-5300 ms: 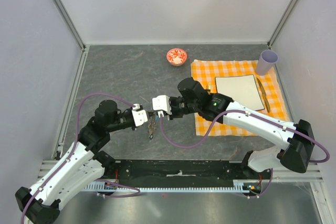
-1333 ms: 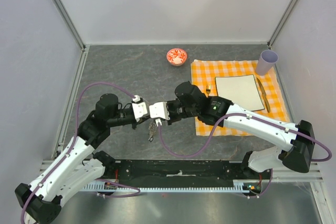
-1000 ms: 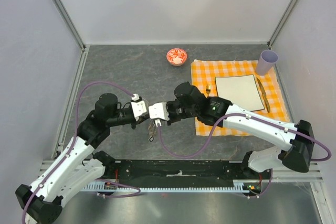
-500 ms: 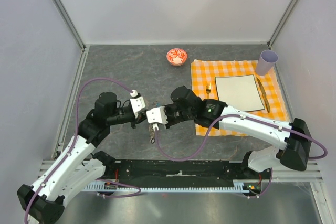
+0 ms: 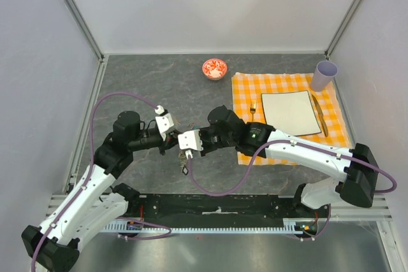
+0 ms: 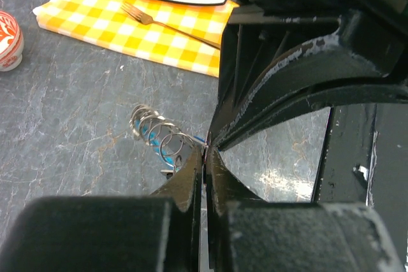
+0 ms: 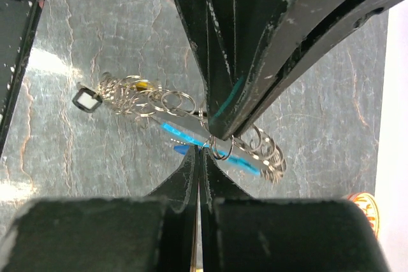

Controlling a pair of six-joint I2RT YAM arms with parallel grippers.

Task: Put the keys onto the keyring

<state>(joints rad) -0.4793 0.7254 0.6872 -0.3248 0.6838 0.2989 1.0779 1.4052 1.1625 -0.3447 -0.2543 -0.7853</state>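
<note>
Keyring [image 7: 185, 135]: one, a thin wire loop with a light-blue strip, held up between the two grippers above the grey table [image 5: 146, 87], left of the checked cloth [image 5: 248, 87].
Small rings [image 7: 261, 148]: a coil strung on the wire, too crowded to count.
Keys [image 7: 121, 101]: bunched at one end of the wire. Three heads told apart, one black, one yellowish, one blue. Full number not readable.
Left gripper [image 6: 205, 157]: one, clenched, tips pinching the keyring's wire.
Right gripper [image 7: 199, 151]: one, clenched on the keyring at the blue strip, tip to tip with the left.
Cloth: one, orange-and-white checks, on the table's right side.
Plate [image 5: 290, 113]: one, white, on the cloth.
Fork [image 5: 253, 107]: one, just left of the plate.
Cup [image 5: 324, 74]: one, lilac, at the cloth's far right corner.
Bowl [image 5: 215, 68]: one, red-and-white, on bare table beyond the grippers.
</note>
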